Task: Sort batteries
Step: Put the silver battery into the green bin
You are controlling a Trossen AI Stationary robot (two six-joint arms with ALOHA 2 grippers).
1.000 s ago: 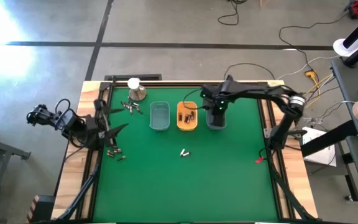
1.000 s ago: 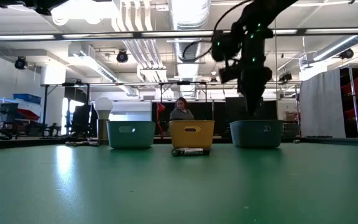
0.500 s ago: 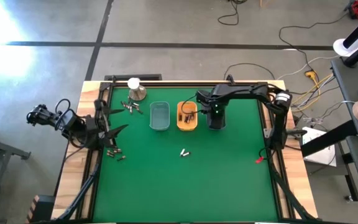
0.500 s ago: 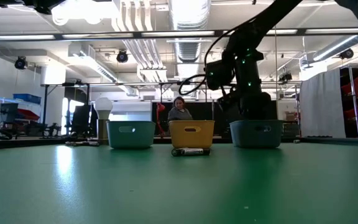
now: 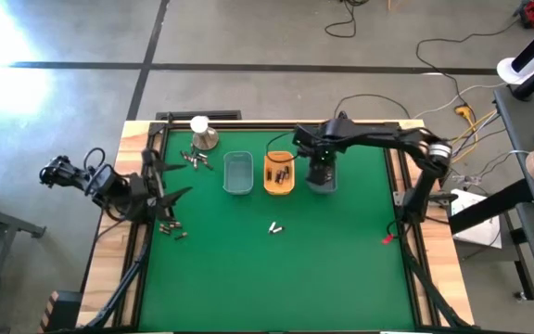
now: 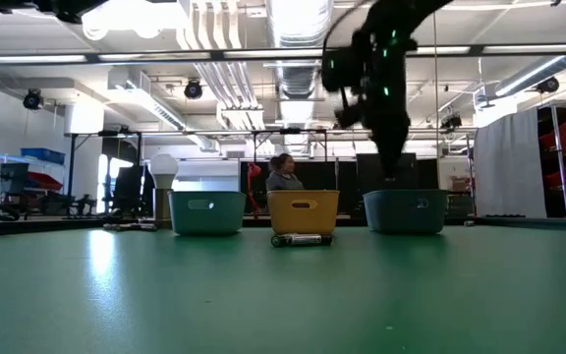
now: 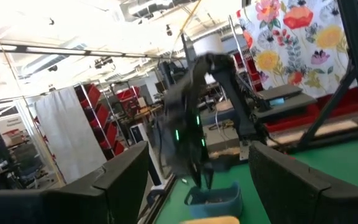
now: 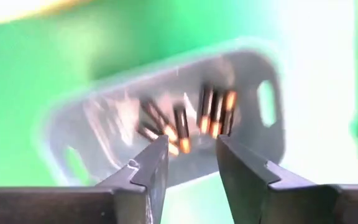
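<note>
Three small trays stand in a row at the far middle of the table: a pale clear one (image 5: 238, 173), an orange one (image 5: 279, 174) with batteries in it, and a grey-blue one (image 5: 321, 179). My right gripper (image 8: 191, 148) hangs over the grey-blue tray (image 8: 166, 124), pointing down, open, with nothing between its fingers. Several batteries (image 8: 216, 115) lie in that tray below it. Loose batteries lie on the green mat at the far left (image 5: 196, 160), near the left edge (image 5: 169, 227) and in the middle (image 5: 274, 226). My left gripper (image 7: 197, 149) waits open at the table's left edge.
A round metal dome with a white ball (image 5: 202, 133) stands at the far left corner. A small red thing (image 5: 387, 238) lies near the right edge. The near half of the mat (image 5: 276, 288) is bare. A person (image 6: 285, 173) sits in the room behind the table.
My right gripper has dipped down to the grey-blue tray and has risen again, so that it hangs above the tray now. The trays and the loose batteries on the mat lie as before.
</note>
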